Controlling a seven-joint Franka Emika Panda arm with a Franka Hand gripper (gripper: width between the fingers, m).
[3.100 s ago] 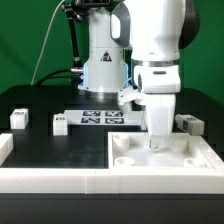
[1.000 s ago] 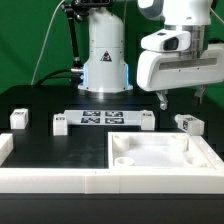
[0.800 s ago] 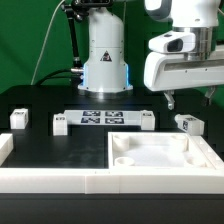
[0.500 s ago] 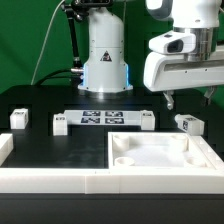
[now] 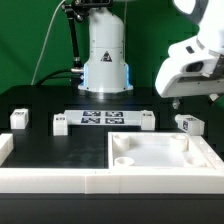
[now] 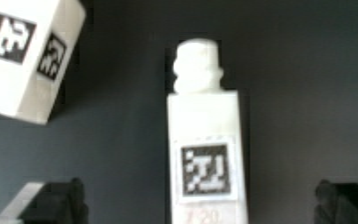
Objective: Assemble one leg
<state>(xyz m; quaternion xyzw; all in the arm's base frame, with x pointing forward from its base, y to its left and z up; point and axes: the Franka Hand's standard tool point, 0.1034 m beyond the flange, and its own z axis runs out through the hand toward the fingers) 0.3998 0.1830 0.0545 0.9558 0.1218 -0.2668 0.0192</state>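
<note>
Half a second ago the gripper (image 5: 194, 100) hung a little further to the exterior view's left. It has since swung right and the arm (image 5: 195, 62) now leans at a tilt. Three seconds ago it was down over the middle of the tray; now it is raised well above the table (image 5: 40, 140). The loose parts lie as they did.

The tray (image 5: 160, 172) sits near and to the right, its round corner sockets showing as shallow white rings.

The leg (image 5: 187, 123) lies on its side on the table, just beyond the tray's far right corner and under the gripper. In the wrist view the leg (image 6: 206, 140) runs lengthwise between the two dark fingers (image 6: 48, 200), which are spread wide and touch nothing. Its peg end points away from them. A second tagged white block (image 6: 34, 60) lies beside it, apart.

The marker board (image 5: 104, 118) lies in the middle, just behind the tray.
</note>
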